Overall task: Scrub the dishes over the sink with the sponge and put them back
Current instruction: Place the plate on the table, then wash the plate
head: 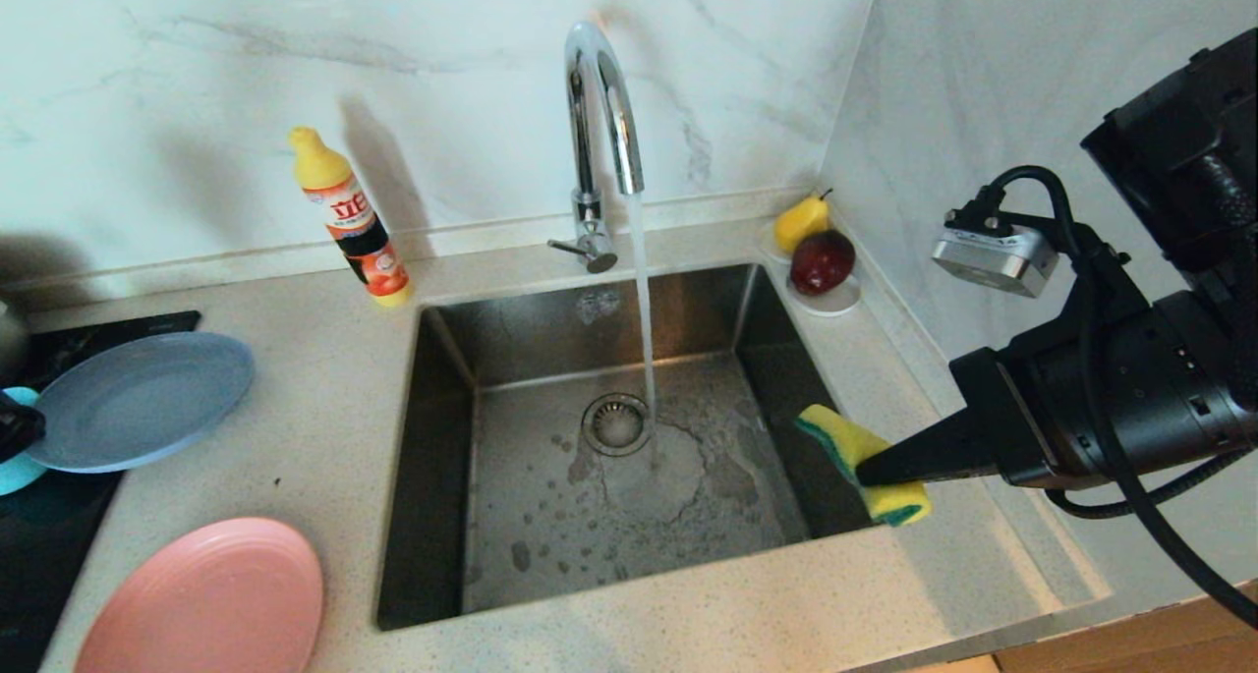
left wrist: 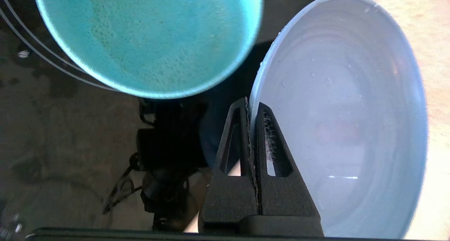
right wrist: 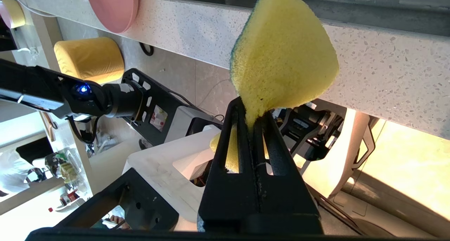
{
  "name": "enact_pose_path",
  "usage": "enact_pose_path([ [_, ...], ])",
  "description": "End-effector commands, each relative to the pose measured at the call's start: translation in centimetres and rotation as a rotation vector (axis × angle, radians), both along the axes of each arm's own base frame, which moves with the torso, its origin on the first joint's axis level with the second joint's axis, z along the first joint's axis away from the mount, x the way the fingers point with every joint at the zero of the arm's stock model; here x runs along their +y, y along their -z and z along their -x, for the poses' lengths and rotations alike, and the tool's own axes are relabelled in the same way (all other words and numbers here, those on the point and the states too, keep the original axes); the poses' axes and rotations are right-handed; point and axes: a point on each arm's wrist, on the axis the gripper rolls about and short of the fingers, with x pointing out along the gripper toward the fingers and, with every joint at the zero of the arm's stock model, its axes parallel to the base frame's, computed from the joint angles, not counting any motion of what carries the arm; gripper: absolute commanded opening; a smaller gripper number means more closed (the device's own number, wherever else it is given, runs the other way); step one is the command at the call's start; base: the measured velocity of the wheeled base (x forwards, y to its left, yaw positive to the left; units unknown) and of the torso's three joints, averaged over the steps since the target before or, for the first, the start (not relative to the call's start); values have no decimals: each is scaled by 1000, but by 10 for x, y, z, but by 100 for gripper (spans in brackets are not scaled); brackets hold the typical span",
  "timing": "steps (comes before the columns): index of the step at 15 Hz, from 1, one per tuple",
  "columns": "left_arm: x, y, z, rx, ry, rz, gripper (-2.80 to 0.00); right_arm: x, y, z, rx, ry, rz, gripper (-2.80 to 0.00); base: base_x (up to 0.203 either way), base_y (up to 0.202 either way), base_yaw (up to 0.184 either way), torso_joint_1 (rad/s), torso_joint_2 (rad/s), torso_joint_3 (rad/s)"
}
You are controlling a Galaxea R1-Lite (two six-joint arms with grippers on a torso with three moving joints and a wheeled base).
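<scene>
Black and wedge-shaped, the right gripper (head: 870, 475) is pressed together on the yellow foam sponge with a dark green scouring layer (head: 865, 451), pinching it near the middle so the foam bulges out on either side. The sponge hangs over the sink's rim at about four o'clock from the round strainer drain (head: 616, 422), its long axis running from ten o'clock to four o'clock in the head view, with the green layer facing the rectangular stainless steel sink (head: 511, 359).

The left gripper (left wrist: 253, 109) has its two black fingers pressed together on the rim of the round grey-blue plate (left wrist: 348, 111), one finger on each face of the edge. The head view shows only a dark tip at the far left edge, at about nine o'clock from the drain, beside that plate (head: 138, 398).

The left wrist view shows the small teal bowl (left wrist: 151, 37) just beside the plate's rim, over the black stovetop (left wrist: 52, 135); the head view catches only a sliver of the bowl (head: 18, 472). The right wrist view shows the sponge's (right wrist: 281, 58) plain yellow face. The round pink plate (head: 211, 599) lies flat on the speckled counter (head: 324, 427) at about eight o'clock from the drain. Water runs from the chrome tap (head: 600, 113) into the sink.
</scene>
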Motion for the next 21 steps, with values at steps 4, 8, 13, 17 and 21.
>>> enact_pose_path([
  [4,10,24,-10,47,9,35,-280,0,1,0,9,0,3,-280,0,0,0,0,0,0],
  [8,12,18,-12,37,10,25,-280,0,1,0,9,0,3,-280,0,0,0,0,0,0],
  [13,5,-3,-5,3,17,-2,0,0,1,0,9,0,3,-280,0,0,0,0,0,0],
  [17,-11,-38,9,-45,40,-26,0,-1,-1,2,1,1,-1,-280,0,0,0,0,0,0],
  [21,-55,-73,35,-19,148,-4,-280,-2,-2,3,-2,2,-3,-280,0,0,0,0,0,0],
])
